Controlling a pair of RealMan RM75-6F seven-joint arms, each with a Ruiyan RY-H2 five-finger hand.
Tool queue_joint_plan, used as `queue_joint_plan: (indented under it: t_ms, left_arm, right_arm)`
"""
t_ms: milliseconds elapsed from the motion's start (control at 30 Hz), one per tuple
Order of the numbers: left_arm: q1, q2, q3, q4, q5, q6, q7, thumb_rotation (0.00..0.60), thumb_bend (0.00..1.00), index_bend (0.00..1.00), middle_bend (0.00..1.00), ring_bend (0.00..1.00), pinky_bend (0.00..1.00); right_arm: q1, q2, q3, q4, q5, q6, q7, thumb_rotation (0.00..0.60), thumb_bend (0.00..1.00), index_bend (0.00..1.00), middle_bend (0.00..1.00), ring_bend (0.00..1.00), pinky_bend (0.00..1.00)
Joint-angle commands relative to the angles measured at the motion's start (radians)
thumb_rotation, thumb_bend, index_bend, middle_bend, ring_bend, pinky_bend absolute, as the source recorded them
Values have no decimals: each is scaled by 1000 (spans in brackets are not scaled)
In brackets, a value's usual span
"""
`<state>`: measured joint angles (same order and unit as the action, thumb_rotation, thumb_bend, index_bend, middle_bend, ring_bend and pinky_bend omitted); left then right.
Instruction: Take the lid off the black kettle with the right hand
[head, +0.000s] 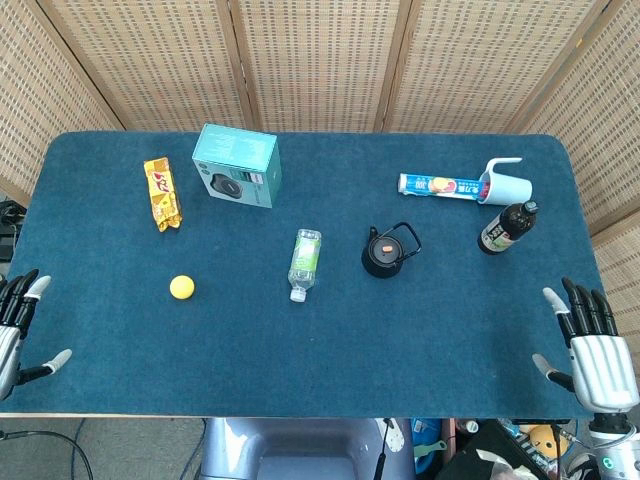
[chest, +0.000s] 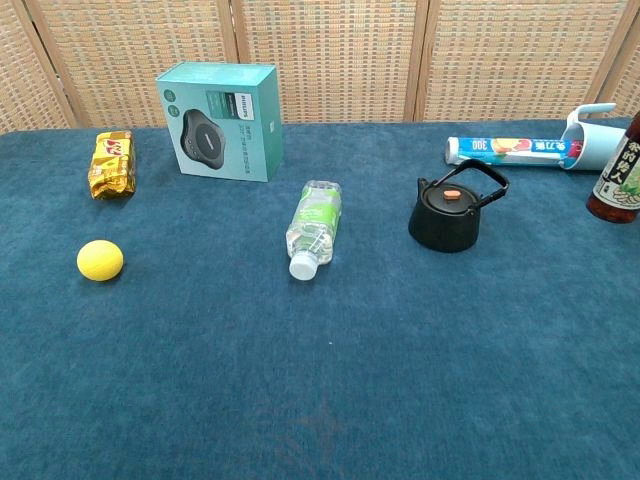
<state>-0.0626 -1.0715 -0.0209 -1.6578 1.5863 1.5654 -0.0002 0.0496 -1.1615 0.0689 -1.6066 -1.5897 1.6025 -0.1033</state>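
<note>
The black kettle stands upright right of the table's middle, its lid on, with an orange knob on top and the handle raised. My right hand hovers at the table's near right corner, fingers spread, holding nothing, far from the kettle. At the near left edge my left hand is also open and empty. Neither hand shows in the chest view.
A plastic bottle lies left of the kettle. A dark sauce bottle, a tipped blue mug and a roll sit to the right rear. A teal box, snack pack and yellow ball are at left.
</note>
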Motion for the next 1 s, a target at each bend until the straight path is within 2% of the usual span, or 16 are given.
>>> queue_joint_plan:
  t_ms: [33,367,500,567,667,800,900,1000]
  left_arm:
    - [-1,-2,-2,2,0,1,-3,600,152,0,0,0,0]
    - [-2,-2,-6,7,1,4,-12,600,152,0,0,0,0]
    - [-3,-4,-9,11,-6,1,-17,600,153,0,0,0,0]
    - [-6,-8,-11,17,-11,-6,-14,600,152,0,0,0,0]
    - [-13,-14,-16,22,-23,-19,-10,600,152,0,0,0,0]
    - [-17,-15,-23,20,-43,-31,-13,600,152,0,0,0,0]
    - [-25,-18,-33,26,-71,-52,-10,600,153,0,0,0,0]
    - [-29,-20,-37,31,-85,-63,-8,600,153,0,0,0,0]
  right_arm:
    - [1,-3,-1,3,-1,-3,-3,600,0,0,0,0,0]
    - [9,-24,-2,12,-10,-12,-28,600,0,0,0,0,0]
    - [36,-40,12,26,-22,-29,-20,600,0,0,0,0,0]
    - [91,-35,36,16,-36,-81,-22,600,3,0,0,0,0]
    - [194,-16,94,-12,-13,-198,-17,600,77,16,0,0,0]
    - [283,-5,137,-39,3,-296,15,600,245,211,0,0,0]
    - [418,-18,211,-41,117,-483,47,600,319,319,0,0,0]
    - [492,-44,245,-17,214,-585,6,600,393,420,0,0,0]
